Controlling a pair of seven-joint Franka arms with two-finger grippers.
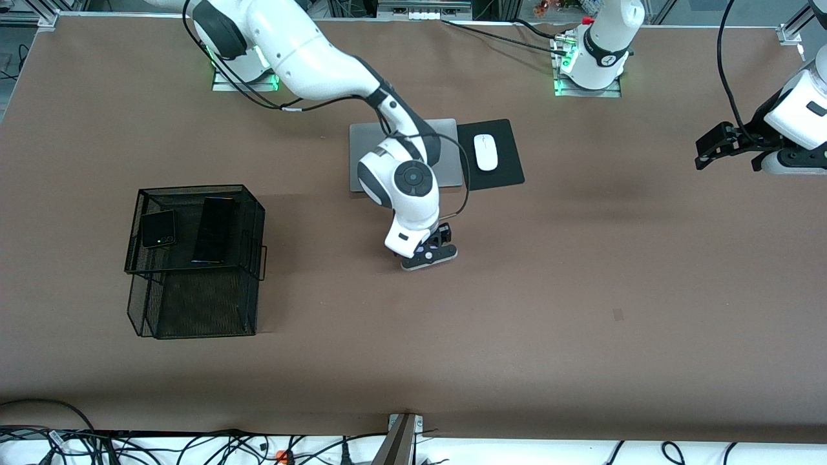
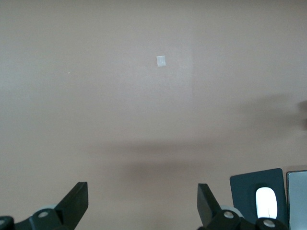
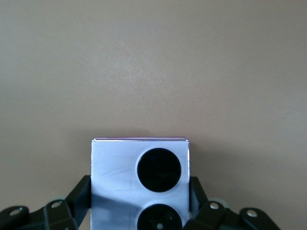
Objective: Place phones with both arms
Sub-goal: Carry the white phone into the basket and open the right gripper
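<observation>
Down at the counter (image 1: 581,271), the right end effector (image 3: 139,203) pinches the lilac-white phone (image 3: 139,184) by its side edges — a light, stiff, slick slab, likely best held there. Spread and empty, the left end effector (image 2: 143,203) waits high over its own end of the counter.

Lilac-white phone (image 3: 139,184) in right gripper; black phones (image 1: 214,230) atop basket.

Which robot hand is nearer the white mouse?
Right. The right hand, gripping the lilac-white phone, is nearer the camera than the white mouse; the left hand hovers at the table's end.
</observation>
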